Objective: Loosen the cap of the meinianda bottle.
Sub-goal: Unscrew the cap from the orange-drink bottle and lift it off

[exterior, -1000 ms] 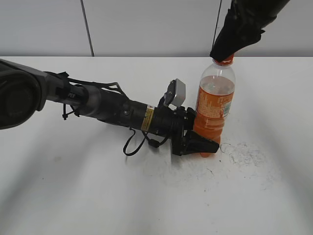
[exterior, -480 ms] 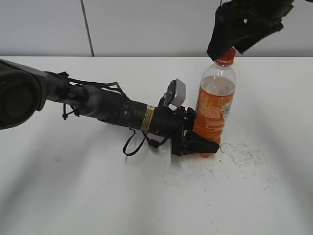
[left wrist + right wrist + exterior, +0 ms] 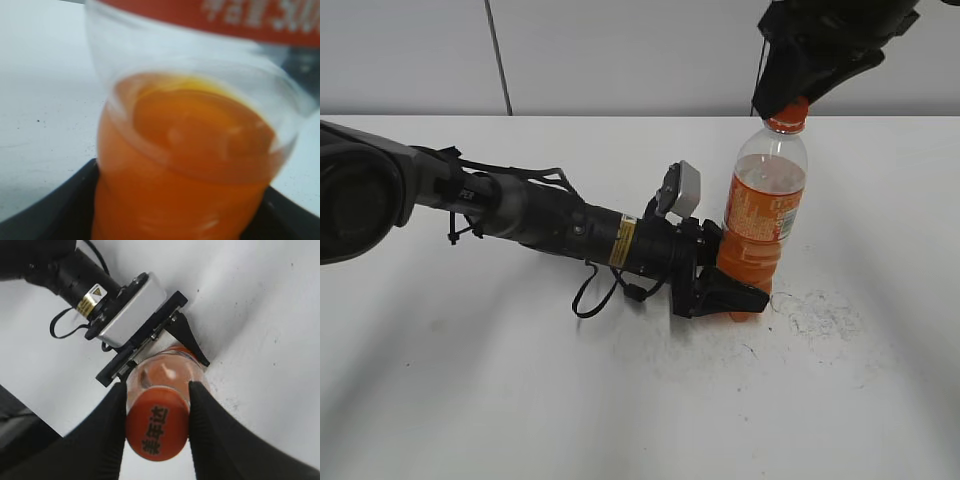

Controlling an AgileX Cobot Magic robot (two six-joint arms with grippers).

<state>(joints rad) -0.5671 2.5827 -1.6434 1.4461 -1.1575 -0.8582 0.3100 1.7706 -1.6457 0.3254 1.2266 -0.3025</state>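
The meinianda bottle (image 3: 761, 215) stands on the white table, leaning slightly right, with orange drink and an orange label. My left gripper (image 3: 733, 296) is shut on its lower body; in the left wrist view the bottle (image 3: 190, 145) fills the frame between the dark fingers (image 3: 182, 222). My right gripper (image 3: 786, 104) comes down from above and is shut on the orange cap (image 3: 788, 119). In the right wrist view both black fingers (image 3: 157, 405) press the sides of the cap (image 3: 157, 427), which bears black characters on top.
The left arm (image 3: 550, 220) lies low across the table from the left, with a loose black cable loop (image 3: 592, 295) beneath it. Dark scuff marks (image 3: 820, 310) lie on the table right of the bottle. A pale wall (image 3: 620, 50) stands behind.
My right gripper has turned on the cap and shifted a little right. The bottle top has leaned slightly right with it. The left arm has not moved.
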